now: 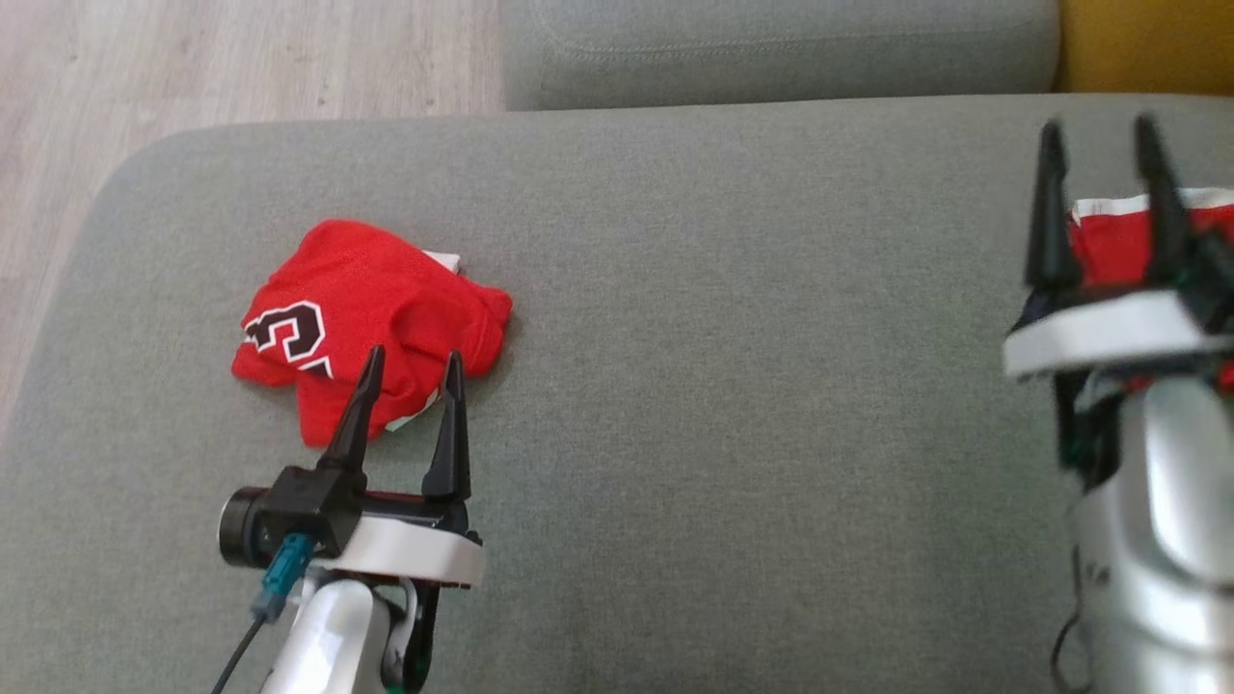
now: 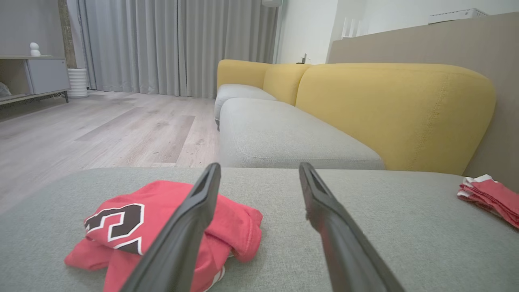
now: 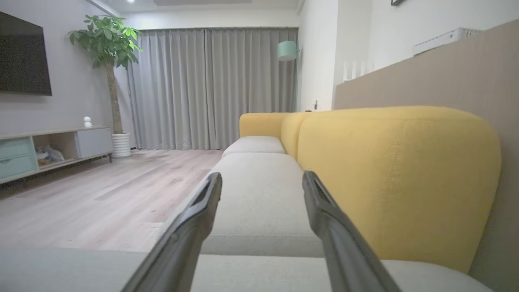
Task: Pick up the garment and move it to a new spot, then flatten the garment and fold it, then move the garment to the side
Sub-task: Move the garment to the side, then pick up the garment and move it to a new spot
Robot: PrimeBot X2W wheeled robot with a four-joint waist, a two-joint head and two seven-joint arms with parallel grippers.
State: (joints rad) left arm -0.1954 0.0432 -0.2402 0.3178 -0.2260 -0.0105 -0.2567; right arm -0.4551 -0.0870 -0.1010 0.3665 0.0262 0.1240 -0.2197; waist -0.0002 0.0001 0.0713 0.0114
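Head view: nearest the camera, the left pincer [image 1: 414,353] rises from the lower left with its two dark fingers spread and nothing between them. Its tips lie over the near edge of a crumpled red shirt [image 1: 366,299], though I cannot tell whether they touch it. The shirt sits in a heap on the left part of the grey sofa seat [image 1: 733,386], with a black-and-white number facing up on its left side and a bit of white trim at its far edge. In the left wrist view the left pincer [image 2: 259,166] frames the same shirt [image 2: 121,227], which lies mostly behind the left finger [image 2: 190,227]. At the right edge of the head view the right pincer [image 1: 1098,123], slightly blurred, also stands spread and empty. A folded red cloth [image 1: 1113,241] with a white edge lies flat on the seat behind its fingers, well apart from the crumpled shirt; the left wrist view shows it [image 2: 490,196] close to the sofa's back. The right wrist view shows the right pincer [image 3: 262,174] held wide above the seat. Beyond it come another grey seat cushion [image 3: 259,190], the yellow backrest [image 3: 397,178], the pale wooden floor [image 3: 101,198], grey curtains [image 3: 211,85] and a potted plant [image 3: 107,48].
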